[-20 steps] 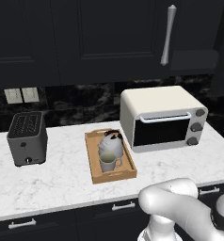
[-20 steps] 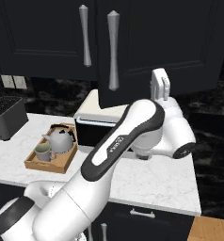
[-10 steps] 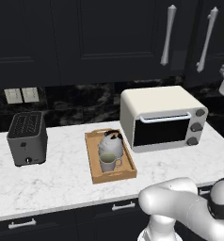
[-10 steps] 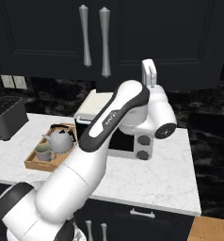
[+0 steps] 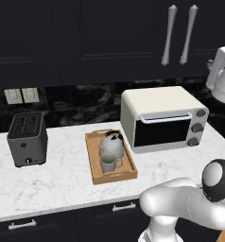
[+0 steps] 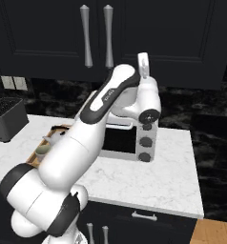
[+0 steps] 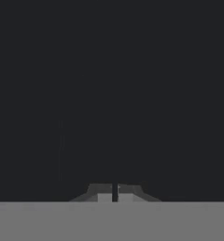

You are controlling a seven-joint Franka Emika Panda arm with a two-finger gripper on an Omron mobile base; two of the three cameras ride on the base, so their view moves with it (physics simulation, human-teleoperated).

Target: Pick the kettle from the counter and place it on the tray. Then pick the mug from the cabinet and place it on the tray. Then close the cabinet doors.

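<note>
Marble desk (image 5: 57, 184) carries the tray (image 5: 96, 176) with kettle (image 5: 111, 145) and mug (image 5: 108, 163) aboard, cabinet doors (image 5: 180, 33) look shut, so I've got my jaws pinched together, holding nothing.

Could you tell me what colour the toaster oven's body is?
Cream-white toaster oven, seen best in the left base view.

One kettle (image 5: 111, 143), one mug (image 5: 109, 163), one tray (image 5: 96, 165), one toaster (image 5: 27, 138), one toaster oven (image 5: 161, 117), two door handles (image 5: 169, 35).
</note>
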